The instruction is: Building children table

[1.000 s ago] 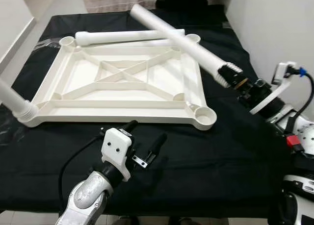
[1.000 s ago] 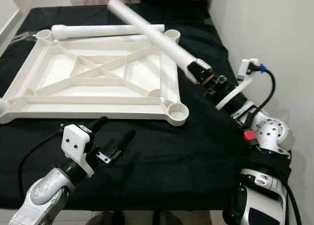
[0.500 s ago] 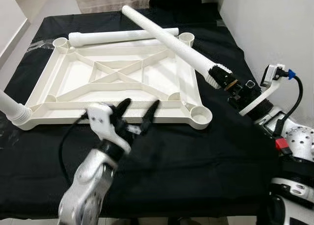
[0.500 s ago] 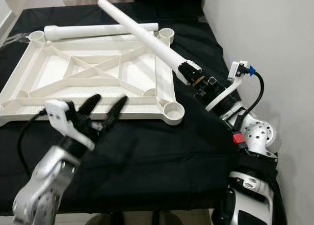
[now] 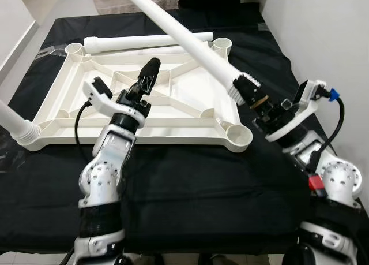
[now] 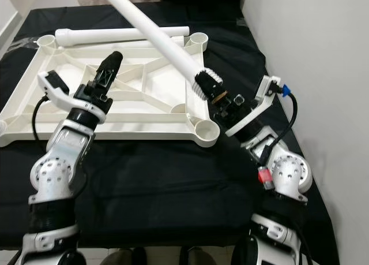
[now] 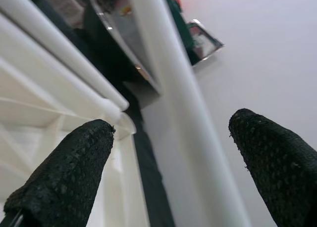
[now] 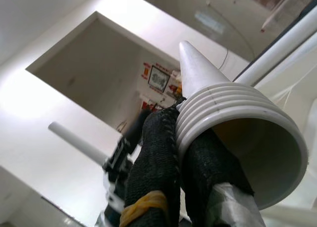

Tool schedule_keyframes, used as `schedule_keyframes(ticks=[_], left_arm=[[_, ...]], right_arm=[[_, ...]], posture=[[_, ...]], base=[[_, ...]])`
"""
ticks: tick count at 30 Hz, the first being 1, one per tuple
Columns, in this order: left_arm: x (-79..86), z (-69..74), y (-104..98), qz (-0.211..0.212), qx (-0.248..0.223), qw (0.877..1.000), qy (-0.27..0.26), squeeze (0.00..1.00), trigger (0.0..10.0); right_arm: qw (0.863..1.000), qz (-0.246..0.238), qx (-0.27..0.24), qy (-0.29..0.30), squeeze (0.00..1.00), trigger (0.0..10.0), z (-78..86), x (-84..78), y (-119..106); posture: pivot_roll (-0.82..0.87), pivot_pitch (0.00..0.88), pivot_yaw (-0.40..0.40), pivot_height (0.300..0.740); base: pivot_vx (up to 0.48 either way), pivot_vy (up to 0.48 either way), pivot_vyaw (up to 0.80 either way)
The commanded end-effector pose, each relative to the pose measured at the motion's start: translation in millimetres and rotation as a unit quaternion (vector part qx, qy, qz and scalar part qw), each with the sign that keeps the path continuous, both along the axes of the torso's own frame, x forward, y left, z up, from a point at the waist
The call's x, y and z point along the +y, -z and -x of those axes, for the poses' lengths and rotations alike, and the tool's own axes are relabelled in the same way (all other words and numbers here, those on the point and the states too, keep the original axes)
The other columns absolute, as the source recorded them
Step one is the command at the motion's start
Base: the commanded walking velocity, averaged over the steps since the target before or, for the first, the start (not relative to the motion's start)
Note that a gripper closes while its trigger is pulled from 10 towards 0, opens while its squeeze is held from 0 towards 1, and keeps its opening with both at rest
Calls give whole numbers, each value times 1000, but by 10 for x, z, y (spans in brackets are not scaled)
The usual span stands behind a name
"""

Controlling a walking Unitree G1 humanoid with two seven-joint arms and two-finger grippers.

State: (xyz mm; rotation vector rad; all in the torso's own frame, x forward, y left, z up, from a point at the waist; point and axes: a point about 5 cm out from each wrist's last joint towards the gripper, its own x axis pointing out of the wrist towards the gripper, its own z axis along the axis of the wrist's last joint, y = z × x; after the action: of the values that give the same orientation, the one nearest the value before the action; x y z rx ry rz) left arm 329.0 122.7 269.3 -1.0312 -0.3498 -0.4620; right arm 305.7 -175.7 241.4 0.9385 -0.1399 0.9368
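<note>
My right gripper [image 5: 260,101] pinches the ribbed end of a smooth white leg [image 5: 183,37], slanting to the upper left. My left gripper [image 5: 148,80], its textured fingers [image 7: 69,172] spread, hovers mid-frame over the ribbed plastic tabletop [image 5: 69,112].

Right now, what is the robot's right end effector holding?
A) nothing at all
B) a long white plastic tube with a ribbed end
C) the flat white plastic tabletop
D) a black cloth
B. The right end effector is shut on the ribbed end of the long white plastic tube, which slants up over the upside-down white plastic tabletop lying on the black cloth.
</note>
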Motion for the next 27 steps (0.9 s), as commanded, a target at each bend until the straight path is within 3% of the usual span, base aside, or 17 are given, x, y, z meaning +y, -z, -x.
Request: schedule_keyframes(ticks=[1, 11, 21, 27], left_arm=[[-2, -26, -32, 10, -6, 1000, 8, 0, 10000], [41, -116, -327, 25, -42, 998, 42, 0, 10000], [196, -176, -367, 23, -43, 998, 32, 0, 10000], [234, -189, -378, 22, -42, 998, 33, 0, 10000]], right_arm=[[998, -28, -29, -41, 0, 0, 108, 57, -77], [998, -22, -27, -51, 0, 0, 191, 149, -55], [994, -8, -53, -93, 0, 0, 318, 157, -110], [995, -11, -57, -83, 0, 0, 308, 104, -140]], posture=[[-9, 227, 14, 740], [-4, 230, 23, 740], [-2, 242, 24, 740], [-1, 245, 23, 740]], base=[[0, 0, 0], [0, 0, 0], [0, 0, 0], [0, 0, 0]])
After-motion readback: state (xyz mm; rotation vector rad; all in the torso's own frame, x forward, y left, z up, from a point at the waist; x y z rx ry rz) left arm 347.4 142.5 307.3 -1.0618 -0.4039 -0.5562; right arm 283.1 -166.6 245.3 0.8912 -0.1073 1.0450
